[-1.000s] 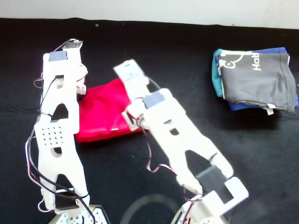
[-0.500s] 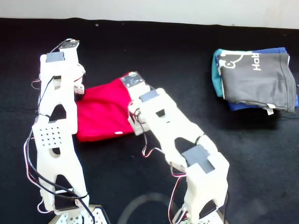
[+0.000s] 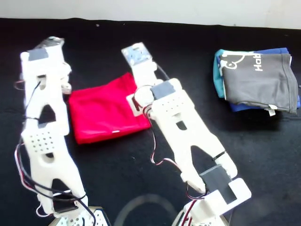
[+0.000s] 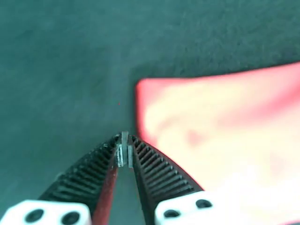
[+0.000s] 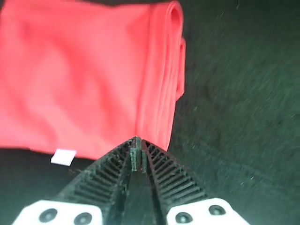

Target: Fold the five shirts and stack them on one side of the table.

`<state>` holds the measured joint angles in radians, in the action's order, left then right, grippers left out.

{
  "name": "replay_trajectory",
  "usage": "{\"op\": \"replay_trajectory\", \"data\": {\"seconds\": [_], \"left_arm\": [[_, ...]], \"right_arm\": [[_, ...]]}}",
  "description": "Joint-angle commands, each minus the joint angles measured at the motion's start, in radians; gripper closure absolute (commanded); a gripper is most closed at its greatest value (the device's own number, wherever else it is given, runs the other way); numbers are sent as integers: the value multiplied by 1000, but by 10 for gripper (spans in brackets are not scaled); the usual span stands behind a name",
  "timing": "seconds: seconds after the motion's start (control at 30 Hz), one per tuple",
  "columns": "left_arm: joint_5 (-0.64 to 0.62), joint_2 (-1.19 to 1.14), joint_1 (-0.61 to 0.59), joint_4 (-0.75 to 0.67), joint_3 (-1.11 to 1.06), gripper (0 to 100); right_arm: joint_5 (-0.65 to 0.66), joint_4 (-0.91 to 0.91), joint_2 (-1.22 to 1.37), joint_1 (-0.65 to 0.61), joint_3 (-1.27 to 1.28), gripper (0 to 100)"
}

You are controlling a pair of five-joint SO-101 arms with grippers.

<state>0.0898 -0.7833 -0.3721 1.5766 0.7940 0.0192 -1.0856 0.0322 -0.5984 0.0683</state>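
Observation:
A folded red shirt (image 3: 106,113) lies flat on the black table (image 3: 188,52), between my two arms. My left arm (image 3: 44,94) stands at its left edge. In the left wrist view my left gripper (image 4: 123,153) is shut and empty over bare table, just off a corner of the red shirt (image 4: 215,136). My right arm (image 3: 174,113) stands over the shirt's right edge. My right gripper (image 5: 136,158) is shut, with its tips right at the doubled edge of the red shirt (image 5: 79,75), and I see no cloth between them. A stack of folded shirts (image 3: 257,79), grey on top of blue and teal, sits at the far right.
A small white tag (image 5: 63,156) sticks out at the red shirt's near edge. A pale wall (image 3: 150,9) borders the table's far side. Open black tabletop (image 3: 197,70) lies between the red shirt and the stack.
My left arm has swung left off the red shirt, baring its left edge. My right arm has shifted toward the table's far side, so more of the shirt shows.

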Motion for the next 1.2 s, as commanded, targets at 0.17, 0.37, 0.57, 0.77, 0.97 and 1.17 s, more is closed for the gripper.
{"op": "replay_trajectory", "data": {"seconds": [0.17,0.37,0.57,0.77,0.97,1.17], "left_arm": [[2,177,-30,186,-22,992],[2,208,-28,184,-232,991],[6,489,-56,63,-561,991],[31,826,7,-270,-1086,992],[32,1012,116,-479,-1426,992],[114,987,102,-746,-1632,992]], "right_arm": [[-2,19,274,16,-450,989],[-3,-1,604,18,-805,989],[0,-117,858,13,-1135,989],[0,-205,1013,13,-1349,989],[2,-208,1090,47,-1374,989],[3,-205,1138,108,-1376,989]]}}
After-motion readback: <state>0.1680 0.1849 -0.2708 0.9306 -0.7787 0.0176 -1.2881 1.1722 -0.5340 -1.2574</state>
